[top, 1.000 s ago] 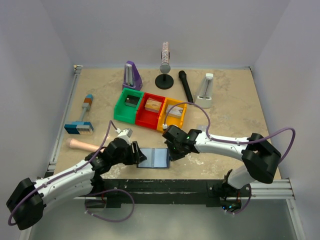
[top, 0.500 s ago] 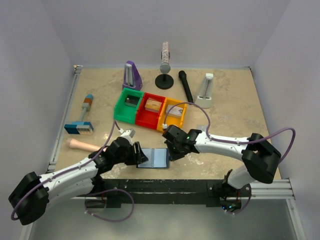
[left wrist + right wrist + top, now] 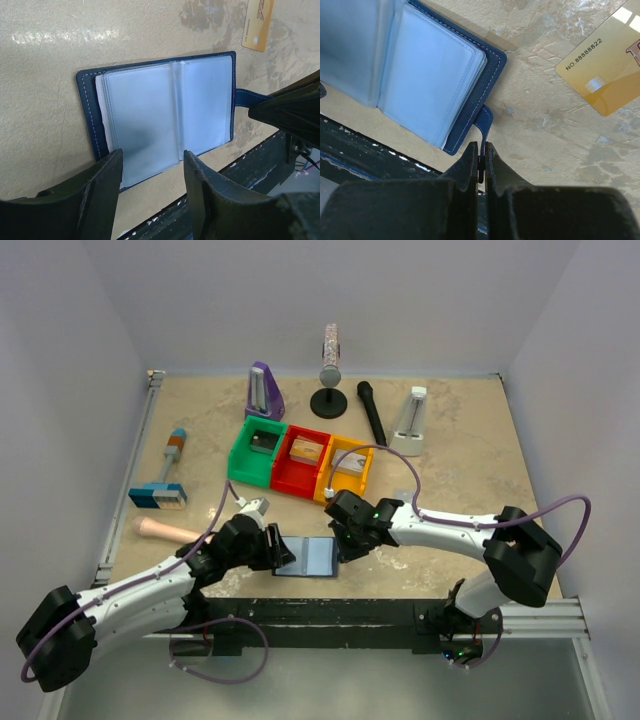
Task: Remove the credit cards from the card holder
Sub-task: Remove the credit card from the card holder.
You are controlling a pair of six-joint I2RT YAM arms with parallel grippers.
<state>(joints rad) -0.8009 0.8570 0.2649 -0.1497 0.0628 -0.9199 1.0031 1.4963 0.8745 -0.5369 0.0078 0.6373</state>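
Right wrist view: right tool (image 3: 480,156) is clamped on the strap (image 3: 486,122) of the open card holder (image 3: 410,70) on the bench (image 3: 545,130); amber card (image 3: 605,70) lies out beside it; left tool (image 3: 150,165), spread over it, likely must pinch out the next card.

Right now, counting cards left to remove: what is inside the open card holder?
Only pale plastic sleeves show inside the card holder; the top ones look empty. Sleeves stacked underneath are covered.

Your mottled beige table (image 3: 460,475) carries the open card holder (image 3: 165,115) between the left gripper (image 3: 152,154) and right gripper (image 3: 480,146), an amber credit card (image 3: 602,70) just beyond the right one, and coloured bins (image 3: 298,480) farther ahead.
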